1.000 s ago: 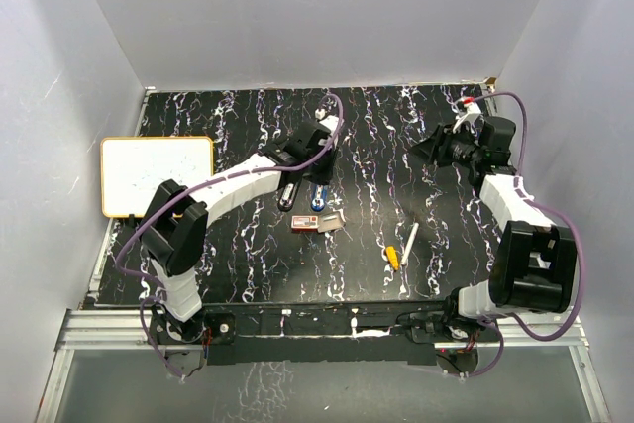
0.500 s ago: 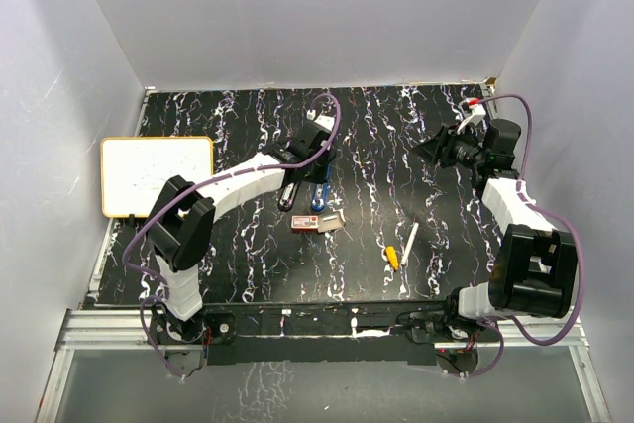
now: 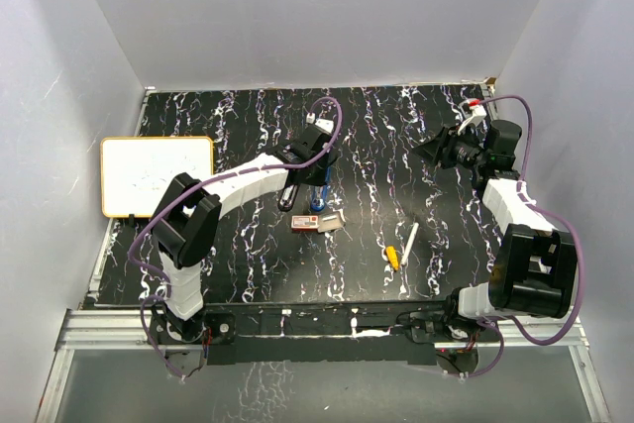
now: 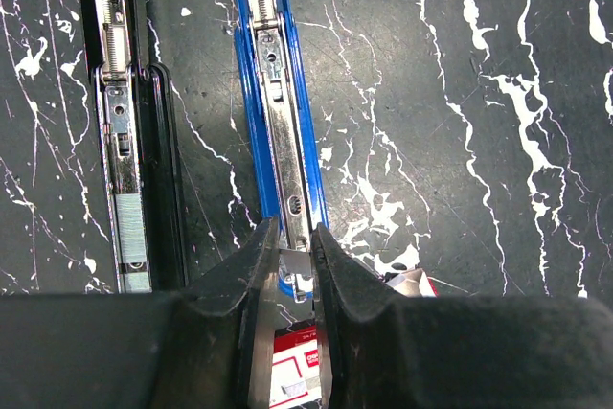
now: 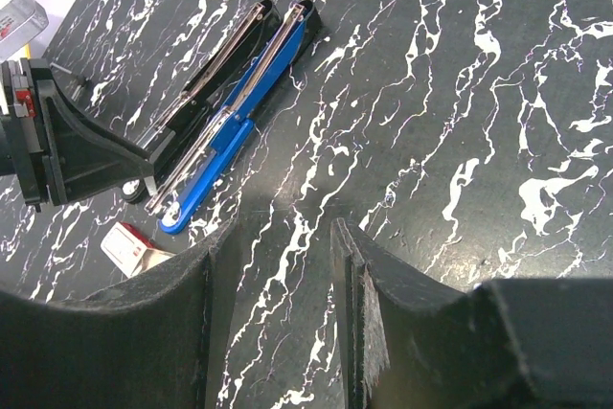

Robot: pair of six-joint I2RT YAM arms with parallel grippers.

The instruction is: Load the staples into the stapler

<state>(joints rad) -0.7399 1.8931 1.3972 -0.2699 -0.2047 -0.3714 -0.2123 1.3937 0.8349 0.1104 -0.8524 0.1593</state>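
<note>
- While the left gripper (image 4: 291, 238) hangs over the near end of the blue stapler (image 4: 278, 122), its fingers (image 4: 259, 265) are pressed almost together with a thin pale sliver between the tips. I cannot tell whether that is a strip of staples or the end of the stapler's own rail.
- Over the last second the grip has not altered. The left wrist has turned to lie more along the opened rail, and the elbow has swung toward 3 o'clock.
- I judge this as lining up to feed the channel, not as seating anything yet.
- The staples box (image 4: 297, 371) has not moved. It lies on the table at 6 o'clock from the fingertips, just beside the stapler's near end, with its tray pulled out.
- The black stapler (image 4: 124, 141) lies open alongside at 9 o'clock, untouched.
- The right gripper (image 5: 280, 237) stands with its fingers apart on nothing. It is well off at 3 o'clock from the staplers and has stayed there, leaving the work to the left arm.
- The pen (image 3: 408, 243) rests where it was, at 4 o'clock from the box.
</note>
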